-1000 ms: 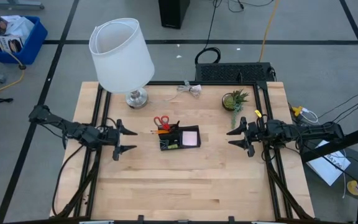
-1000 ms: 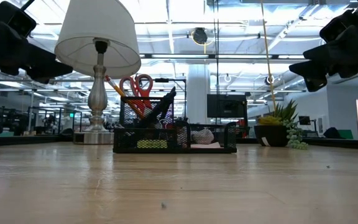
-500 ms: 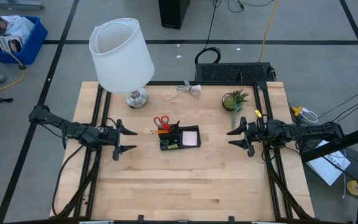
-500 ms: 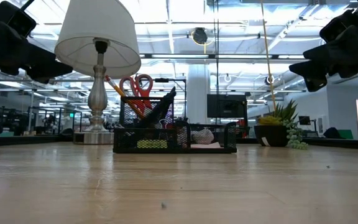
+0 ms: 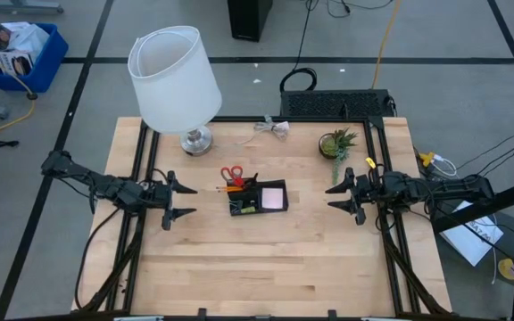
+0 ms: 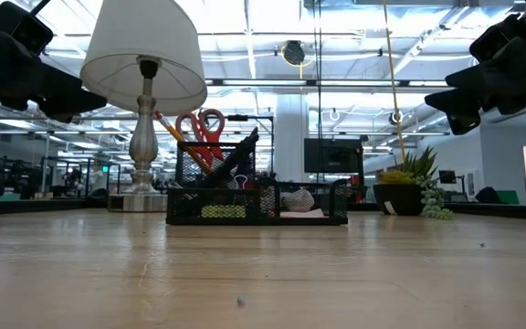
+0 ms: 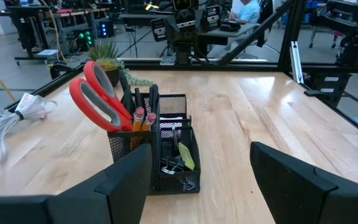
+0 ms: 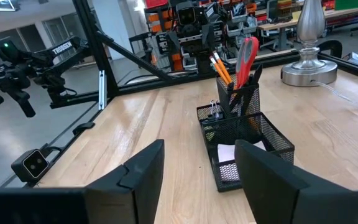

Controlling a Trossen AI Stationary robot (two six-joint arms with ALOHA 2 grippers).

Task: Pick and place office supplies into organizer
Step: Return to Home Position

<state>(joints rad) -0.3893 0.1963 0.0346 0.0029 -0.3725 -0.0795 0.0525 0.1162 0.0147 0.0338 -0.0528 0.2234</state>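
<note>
Leave the organizer (image 5: 257, 198) untouched at mid-surface, scissors (image 5: 231, 174) upright inside. Draw the left claw (image 5: 175, 201), partly open and empty near the left edge, and the right claw (image 5: 335, 198), likewise by the right edge, back level, without dipping toward the surface (image 5: 266, 259)

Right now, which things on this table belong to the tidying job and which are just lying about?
Job: organizer; in it, red-handled scissors, orange pencils, black pens, pink sticky-note pad; left gripper and right gripper, parked either side.
Lying about: white-shaded lamp; potted plant; bundled cable.
</note>
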